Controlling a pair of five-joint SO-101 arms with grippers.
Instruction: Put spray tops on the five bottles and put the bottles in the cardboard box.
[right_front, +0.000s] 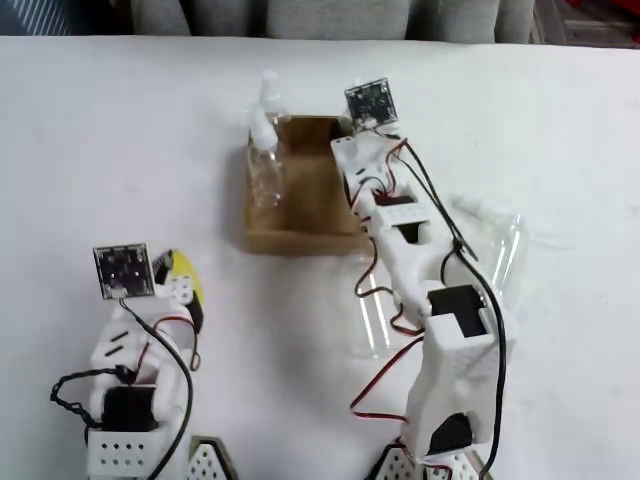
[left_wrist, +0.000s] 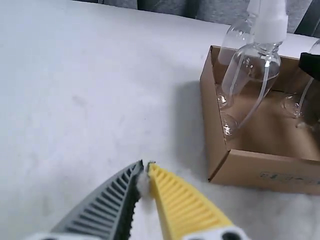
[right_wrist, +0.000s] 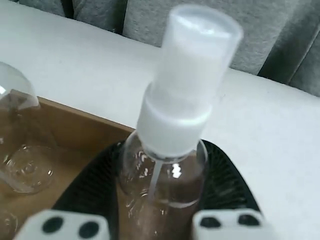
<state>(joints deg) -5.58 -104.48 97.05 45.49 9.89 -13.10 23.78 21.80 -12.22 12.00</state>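
Spray bottle (right_wrist: 165, 170), capped, sits clamped between our right gripper's (right_wrist: 165, 150) black jaws, apparently just inside the cardboard box (right_wrist: 75, 125). Our left gripper's (left_wrist: 145, 175) jaws meet, empty, the box beyond them.

White table (right_front: 100, 130); grey fabric (right_front: 330, 15) beyond far edge; red item (right_front: 605, 6) at far corner.

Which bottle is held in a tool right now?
The spray-topped bottle clamped in the right tool over the cardboard box; the other bottles stand free in the box or lie on the table.
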